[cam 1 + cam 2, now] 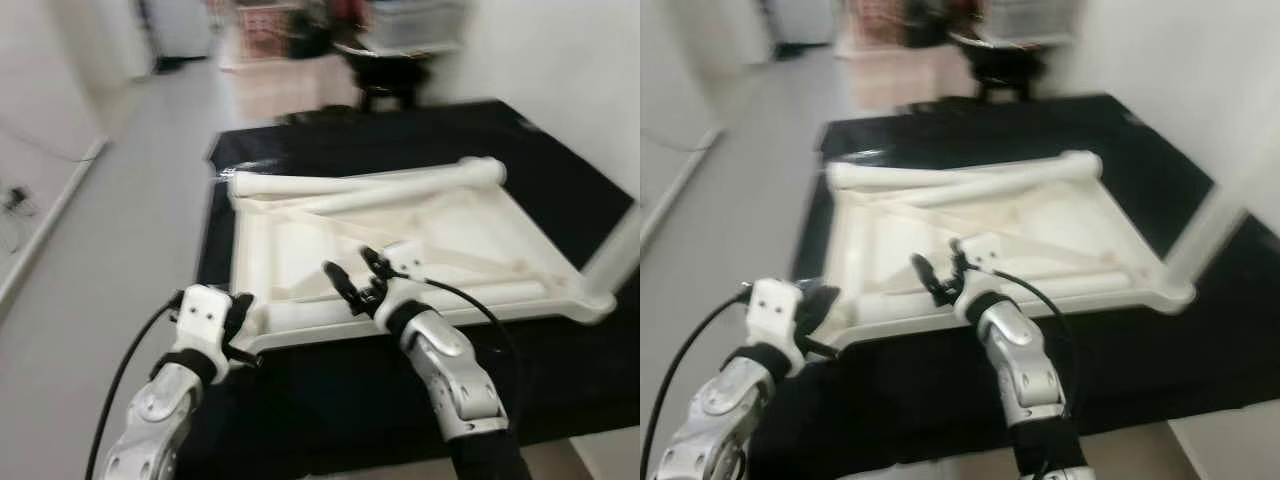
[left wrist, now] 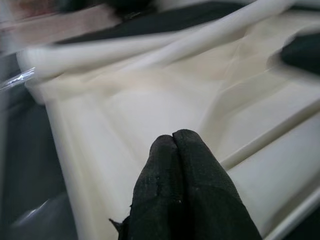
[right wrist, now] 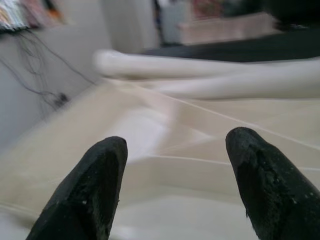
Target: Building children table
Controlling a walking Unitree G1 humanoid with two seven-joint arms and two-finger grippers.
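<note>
I see the tabletop (image 1: 300, 250), a cream plastic piece, lying upside down on a black cloth (image 1: 330, 400) that covers a low surface, with its ribbed underside facing up. Two loose legs (image 1: 400, 183) lie across its far edge, one along the rim and the other angled over it. At the tabletop's right corner a third leg (image 1: 612, 255) rises up toward the edge of my head view; I cannot tell whether it is seated in its socket. My left gripper (image 1: 238, 322) is above the near left corner of the tabletop; in the left wrist view its fingers (image 2: 172, 165) are pressed together tip to tip with nothing between them, poised over the pale underside. My right gripper (image 1: 358, 272) is over the near middle of the tabletop, above one of the raised ribs, and its fingers (image 3: 255, 155) are spread wide apart with only the cream surface showing between them. Neither gripper touches the plastic. The head views are blurred. Beyond the cloth there is grey floor (image 1: 120, 230) on my left, a white wall (image 1: 570, 60) on my right, and some blurred furniture and boxes (image 1: 330, 50) at the far end of the room.
</note>
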